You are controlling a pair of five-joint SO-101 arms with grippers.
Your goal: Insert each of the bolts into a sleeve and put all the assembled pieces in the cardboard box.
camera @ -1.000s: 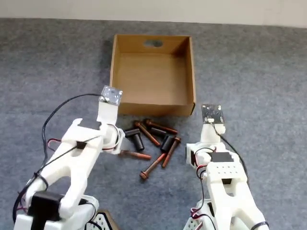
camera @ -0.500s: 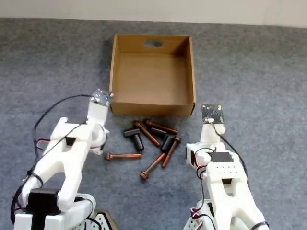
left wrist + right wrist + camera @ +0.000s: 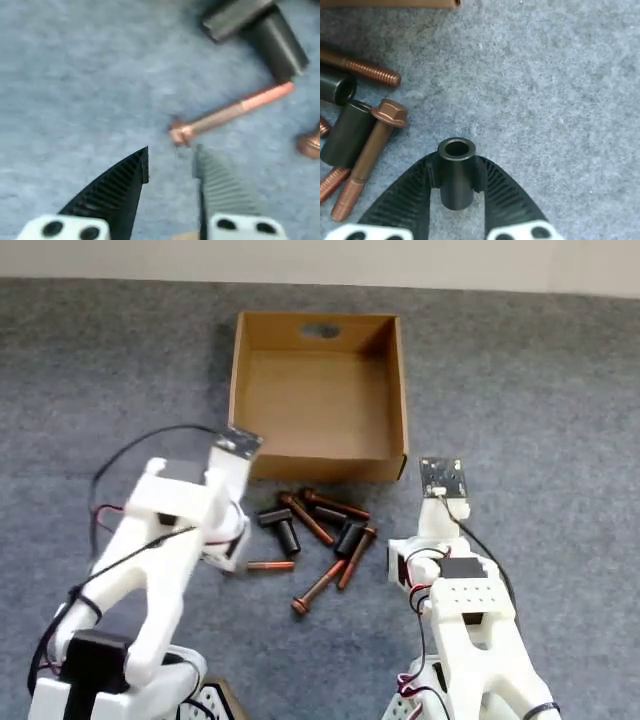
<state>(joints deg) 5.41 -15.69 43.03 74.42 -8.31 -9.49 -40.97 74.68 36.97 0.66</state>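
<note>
- Swung back rightward since half a second ago with the left arm (image 3: 170, 540), now overlapping the head end of one bolt (image 3: 272, 565) lying apart at lower centre of the high view.
- Left gripper (image 3: 171, 150): jaws parted, gripping nothing, tips just short of that bolt's head; touching or not, hard to say.
- Right gripper (image 3: 456, 160): jaws closed on a black sleeve (image 3: 456, 182), bore toward the wrist camera, grey carpet (image 3: 560, 100) behind.
- No shift on the right arm (image 3: 470, 620), lower right of the high view.
- Cardboard box (image 3: 236, 390) at upper centre, open side up.
- Just below its front wall, a loose pile of more bolts (image 3: 322, 585) and sleeves (image 3: 283, 532), several touching.
</note>
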